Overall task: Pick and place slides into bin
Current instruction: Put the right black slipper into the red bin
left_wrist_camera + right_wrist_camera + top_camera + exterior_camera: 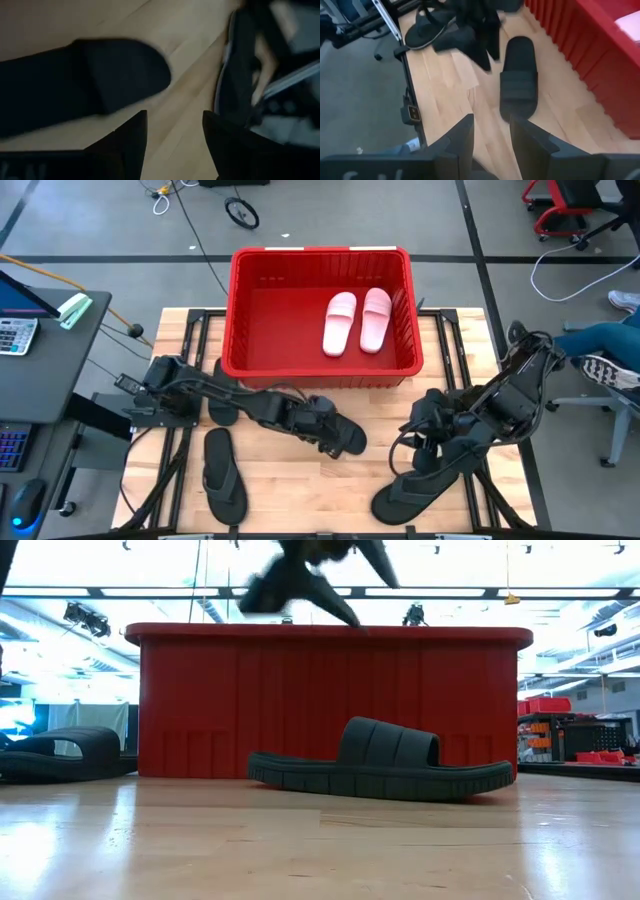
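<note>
A: Where are the slides seen, and where is the bin?

B: The red bin (pixel 322 365) stands at the far middle of the table (pixel 300 500). Two pale pink slides (pixel 357 321) lie side by side inside it. A black broad-strap slide (pixel 385 762) lies on the table just before the bin's near wall; in the high view it is largely covered by the left arm. A thin black flip-flop (pixel 224 476) lies near the left front of the table, and another flip-flop (pixel 412 491) at the right front is partly overlapped by the right arm. A further black slide (pixel 62 753) is cut off at the edge of the low view.

A: How are the tools set?

B: The left tool (pixel 174 136) is held over the table just beside the broad-strap slide, its fingers parted with bare wood seen between them. The right tool (pixel 491 136) is held above the table, fingers parted and empty, pointed toward the same slide. The left arm shows blurred in the right wrist view and the low view.
</note>
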Robot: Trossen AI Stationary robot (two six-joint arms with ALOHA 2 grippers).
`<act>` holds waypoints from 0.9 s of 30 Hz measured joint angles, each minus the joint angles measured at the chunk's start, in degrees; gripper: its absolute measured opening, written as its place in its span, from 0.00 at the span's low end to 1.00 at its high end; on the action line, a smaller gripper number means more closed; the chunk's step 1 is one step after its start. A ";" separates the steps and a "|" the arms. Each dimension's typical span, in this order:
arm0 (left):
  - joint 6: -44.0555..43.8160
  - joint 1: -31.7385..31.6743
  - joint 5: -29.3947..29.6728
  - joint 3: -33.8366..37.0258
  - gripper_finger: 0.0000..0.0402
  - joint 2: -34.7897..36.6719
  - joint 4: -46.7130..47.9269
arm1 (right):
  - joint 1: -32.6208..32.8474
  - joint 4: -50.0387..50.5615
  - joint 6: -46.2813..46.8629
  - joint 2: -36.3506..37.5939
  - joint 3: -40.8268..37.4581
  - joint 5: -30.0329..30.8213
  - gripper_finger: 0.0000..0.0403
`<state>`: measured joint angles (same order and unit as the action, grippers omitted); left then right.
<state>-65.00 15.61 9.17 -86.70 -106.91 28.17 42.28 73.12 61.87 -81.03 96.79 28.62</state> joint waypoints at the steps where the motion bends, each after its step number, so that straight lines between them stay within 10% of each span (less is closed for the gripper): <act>1: -1.00 -0.37 0.01 2.94 0.49 0.00 -4.30 | 0.00 0.02 -0.02 0.20 0.00 0.06 0.33; 10: -4.50 -3.27 0.04 16.18 0.48 0.00 -13.36 | 0.02 0.06 -3.47 0.21 0.00 -0.07 0.33; 27: -4.39 -4.32 0.02 17.86 0.46 -0.36 -18.45 | 0.00 0.09 -5.05 0.21 0.00 -0.06 0.33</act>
<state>-69.38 11.29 9.19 -68.84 -107.27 9.72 42.28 73.21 56.82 -80.82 96.79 28.57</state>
